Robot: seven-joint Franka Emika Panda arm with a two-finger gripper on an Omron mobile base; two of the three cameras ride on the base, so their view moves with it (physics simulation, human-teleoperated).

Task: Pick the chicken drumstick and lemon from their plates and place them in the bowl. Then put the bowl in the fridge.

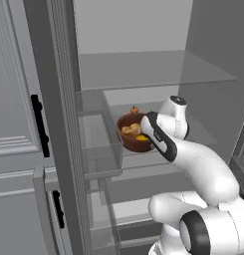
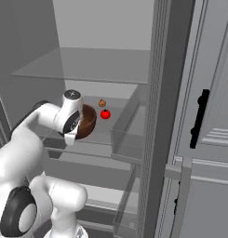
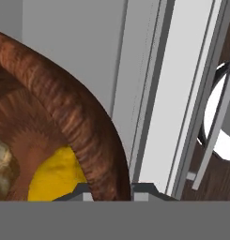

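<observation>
- Fridge (image 1: 59, 124): door open, with grey interior walls and clear glass shelves (image 1: 153, 69).
- Bowl (image 1: 129, 142): reddish-brown and upright on a middle glass shelf inside the fridge, toward the left side of the compartment in the left base view.
- Chicken drumstick (image 1: 129, 130): lying inside the bowl, on its left.
- Lemon (image 1: 142, 138): inside the bowl, just right of the drumstick and touching the inner wall.
- End effector (image 3: 112, 190): closed on the bowl's rim, with one fingertip inside the wall and one outside, as the hand view shows.
- Small brown item (image 2: 102, 102) and red tomato (image 2: 105, 114): on the same shelf, beyond the bowl to its right.
</observation>
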